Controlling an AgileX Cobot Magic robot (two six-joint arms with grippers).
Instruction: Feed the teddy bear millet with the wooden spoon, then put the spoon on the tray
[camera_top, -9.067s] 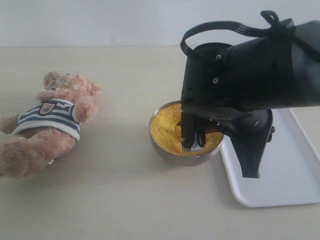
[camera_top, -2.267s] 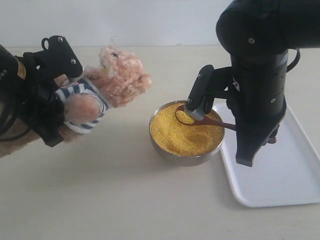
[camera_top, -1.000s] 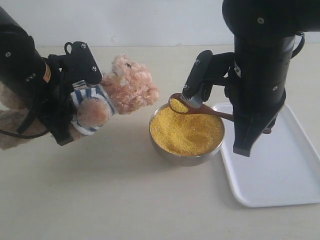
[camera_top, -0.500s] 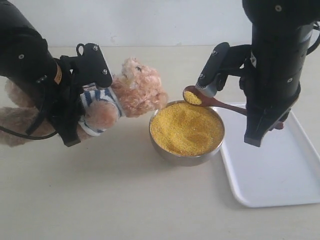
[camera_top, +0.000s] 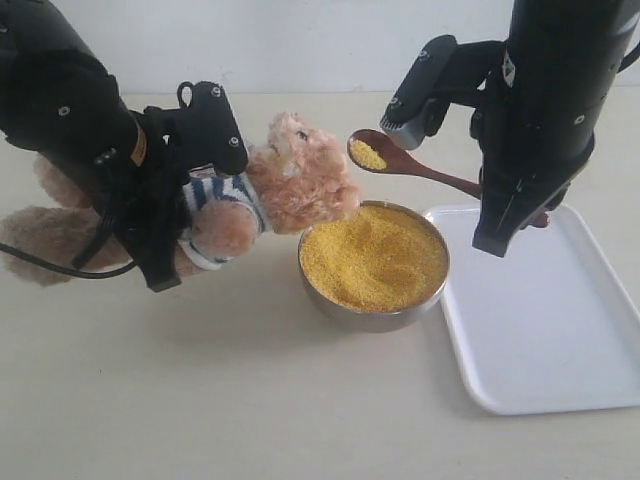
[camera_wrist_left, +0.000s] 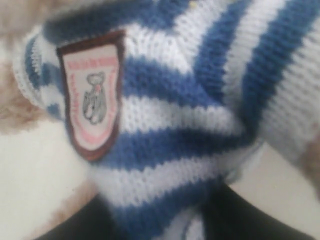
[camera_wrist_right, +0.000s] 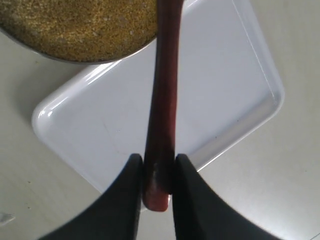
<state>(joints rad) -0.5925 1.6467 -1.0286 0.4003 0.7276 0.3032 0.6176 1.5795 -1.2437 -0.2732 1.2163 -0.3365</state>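
Observation:
The teddy bear (camera_top: 300, 185) hangs tilted above the table, its head over the left rim of the steel bowl. My left gripper (camera_top: 198, 212) is shut on its striped shirt (camera_wrist_left: 165, 125), which fills the left wrist view along with the chest badge (camera_wrist_left: 95, 95). My right gripper (camera_wrist_right: 158, 160) is shut on the end of the wooden spoon (camera_wrist_right: 164, 100). The wooden spoon (camera_top: 372, 153) is held level in the air with a small heap of millet in its bowl, just right of the bear's face. More millet (camera_top: 373, 258) fills the bowl below. The white tray (camera_top: 545, 335) lies on the right.
The steel bowl (camera_top: 365, 320) stands mid-table, touching the tray's left edge. In the right wrist view the tray (camera_wrist_right: 220, 95) lies under the spoon handle and the bowl's millet (camera_wrist_right: 75, 25) sits beyond it. Bare table lies in front.
The left gripper has carried the bear rightward and up, toward the bowl. The right gripper has lifted the loaded spoon out of the millet, up toward the bear's face.

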